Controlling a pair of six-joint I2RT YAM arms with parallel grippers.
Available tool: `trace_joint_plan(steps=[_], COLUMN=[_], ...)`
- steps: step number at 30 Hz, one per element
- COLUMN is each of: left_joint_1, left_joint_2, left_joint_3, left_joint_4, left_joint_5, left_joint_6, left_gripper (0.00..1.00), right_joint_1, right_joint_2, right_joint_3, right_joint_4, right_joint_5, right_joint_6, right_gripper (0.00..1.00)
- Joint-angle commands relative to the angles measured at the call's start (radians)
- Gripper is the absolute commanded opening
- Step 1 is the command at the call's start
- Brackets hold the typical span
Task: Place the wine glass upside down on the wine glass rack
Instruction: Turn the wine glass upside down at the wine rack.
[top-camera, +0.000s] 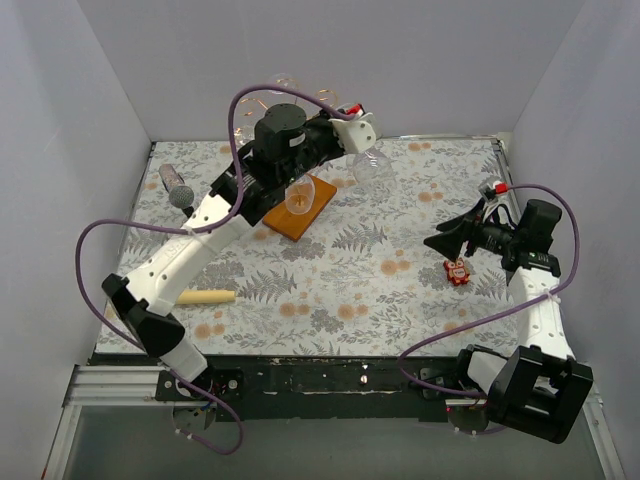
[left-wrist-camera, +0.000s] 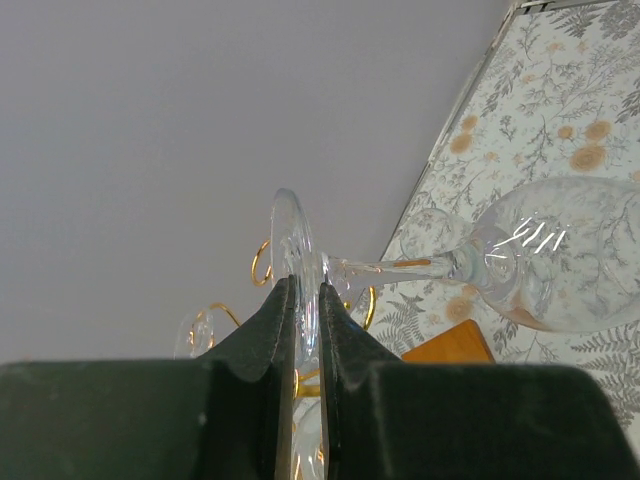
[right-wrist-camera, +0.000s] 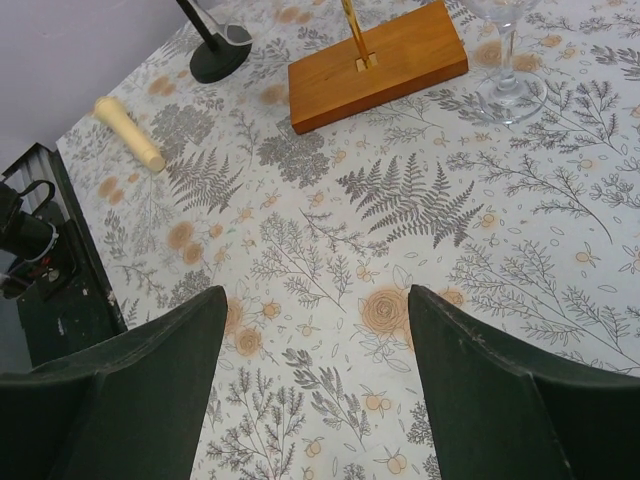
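My left gripper (top-camera: 352, 125) (left-wrist-camera: 305, 285) is raised at the back of the table and shut on the round foot of the wine glass (left-wrist-camera: 560, 255) (top-camera: 372, 165). The glass lies on its side, its stem and bowl sticking out to the right. The wine glass rack (top-camera: 300, 212) stands just beside it. Its copper curls (left-wrist-camera: 262, 262) show right behind the clamped foot, and its wooden base (right-wrist-camera: 375, 60) lies below. My right gripper (top-camera: 435, 240) (right-wrist-camera: 316, 292) hovers open over the flowered cloth at the right, holding nothing.
Another clear glass (left-wrist-camera: 195, 335) hangs among the rack's curls. A further glass (right-wrist-camera: 508, 90) stands on the cloth right of the base. A black microphone stand (top-camera: 178, 190) (right-wrist-camera: 220, 55) and a wooden dowel (top-camera: 205, 296) (right-wrist-camera: 128, 132) lie left. A small red object (top-camera: 458, 270) sits under the right arm. Walls enclose three sides.
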Motion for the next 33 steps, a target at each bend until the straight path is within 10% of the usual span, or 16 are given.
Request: trace_joint_plan(steps=[1, 33], left_joint_1=[0.005, 0.148], left_joint_2=[0.048, 0.283], left_joint_3=[0.117, 0.24], left_joint_4=[0.08, 0.42], left_joint_5=[0.003, -0.027], left_joint_6=[0.053, -0.078], left_gripper=[0.0, 0.0], right_joint_1=[-0.02, -0.083], right_joint_2=[-0.021, 0.003], right_joint_3=[-0.037, -0.103], right_joint_4=[0.105, 0.135], right_joint_5=[-0.079, -0.212], right_joint_6=[0.029, -0.014], right_gripper=[0.81, 0.81])
